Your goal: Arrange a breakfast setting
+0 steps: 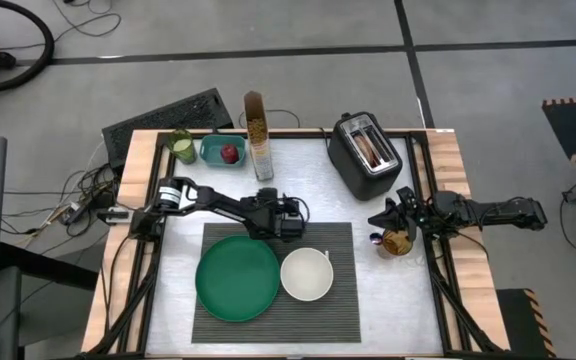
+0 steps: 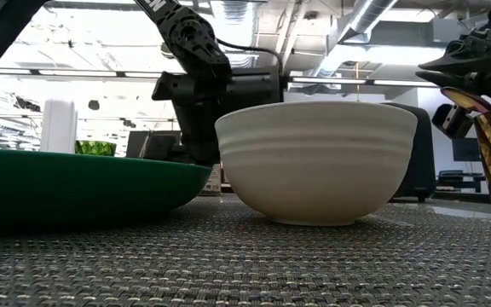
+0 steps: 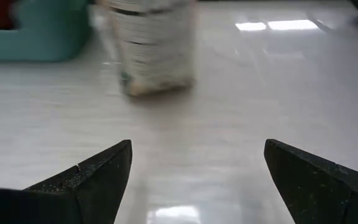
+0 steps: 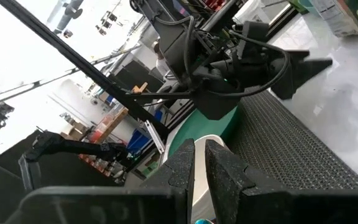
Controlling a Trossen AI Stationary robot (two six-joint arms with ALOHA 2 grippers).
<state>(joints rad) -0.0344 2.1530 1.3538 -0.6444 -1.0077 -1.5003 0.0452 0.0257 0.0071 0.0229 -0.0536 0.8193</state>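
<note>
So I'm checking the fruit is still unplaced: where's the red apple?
High view: the red apple sits in the teal container at the table's far left, between the green cup and the cereal box.

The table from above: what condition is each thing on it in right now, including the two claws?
Placemat: flat, under plate and bowl.
Green plate: upright, nothing on it.
White bowl: upright, nothing in it, beside the plate.
Apple: inside the teal container.
Toaster: upright at the back.
Left gripper: open, holding nothing, behind the placemat.
Right gripper: nearly shut on something; what, I cannot tell.
</note>
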